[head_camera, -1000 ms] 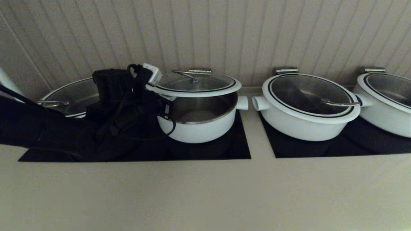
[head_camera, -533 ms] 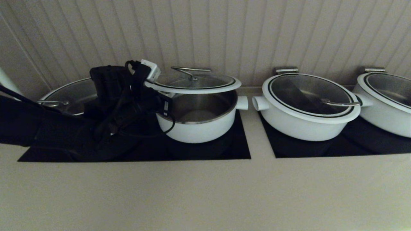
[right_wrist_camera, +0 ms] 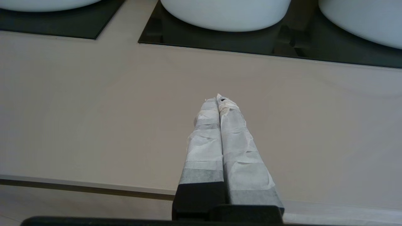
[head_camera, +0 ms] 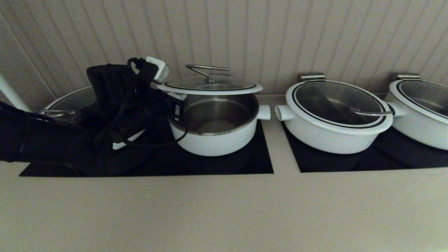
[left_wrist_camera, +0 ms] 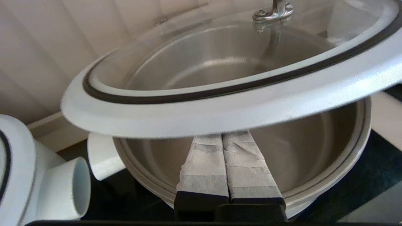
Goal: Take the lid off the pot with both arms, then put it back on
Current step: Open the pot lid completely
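Since the earlier frames, the lid's front edge has risen, and the lid (head_camera: 210, 85) now stands open at the front with its back edge still at the hinge behind the pot (head_camera: 216, 130)

Left gripper (left_wrist_camera: 223, 138): the two taped fingers (left_wrist_camera: 201, 166) lie pressed flat together and pass beneath the lid's white rim. No part of the lid shows between them, so the lid appears carried on top of the closed fingers rather than pinched; the actual contact is hidden by the rim. In the head view this gripper (head_camera: 167, 91) sits at the lid's left edge, with the black arm reaching in over the dark cooktop panel (head_camera: 259, 161).

Lid: tilted up at the front, directly over the pot, steel handle uppermost. Pot: upright on the cooktop panel, steel inside bare, stub handle (head_camera: 264, 112) pointing toward the neighbouring wide pot (head_camera: 332, 119).

Right gripper (right_wrist_camera: 220, 103): fingers clenched on nothing, hovering over bare counter (right_wrist_camera: 78, 110) well away from the lid, and out of the head view.

Reading: the lift half looks under way, by one arm only. A hinged lid propped up at the front could swing shut, so the return should be slow, down onto the pot's rim
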{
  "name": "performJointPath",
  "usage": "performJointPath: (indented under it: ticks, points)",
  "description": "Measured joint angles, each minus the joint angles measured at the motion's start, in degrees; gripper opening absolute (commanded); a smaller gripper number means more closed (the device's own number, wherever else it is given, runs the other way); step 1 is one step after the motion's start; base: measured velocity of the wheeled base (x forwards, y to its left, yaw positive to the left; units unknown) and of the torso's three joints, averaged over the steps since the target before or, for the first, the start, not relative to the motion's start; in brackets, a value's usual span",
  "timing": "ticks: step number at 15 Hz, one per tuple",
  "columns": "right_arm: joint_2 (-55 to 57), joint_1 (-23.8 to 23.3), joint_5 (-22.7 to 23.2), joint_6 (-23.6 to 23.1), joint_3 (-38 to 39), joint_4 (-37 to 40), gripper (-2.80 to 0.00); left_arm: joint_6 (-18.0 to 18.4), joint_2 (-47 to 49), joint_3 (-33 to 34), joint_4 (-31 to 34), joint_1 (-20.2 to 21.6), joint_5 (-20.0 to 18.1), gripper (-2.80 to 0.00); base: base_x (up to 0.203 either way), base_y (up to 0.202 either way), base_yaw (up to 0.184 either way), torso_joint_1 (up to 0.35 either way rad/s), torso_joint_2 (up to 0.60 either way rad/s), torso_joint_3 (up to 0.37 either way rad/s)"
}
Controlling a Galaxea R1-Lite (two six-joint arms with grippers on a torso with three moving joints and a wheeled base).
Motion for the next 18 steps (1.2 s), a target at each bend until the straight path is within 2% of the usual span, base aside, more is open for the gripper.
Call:
performJointPath:
  ticks: [12,18]
  points:
    - [0.0,0.0,0.0,0.0,0.0,0.0,-2.8,0.0,-2.6,0.7,-0.1,-0.5,0.8,-2.8,0.0,0.0,0.0,0.0,0.0,0.0]
    - [0.0,0.0,0.0,0.0,0.0,0.0,-2.8,0.1,-2.3,0.7,-5.3,-0.9,1.7,-2.8,0.0,0.0,0.0,0.0,0.0,0.0]
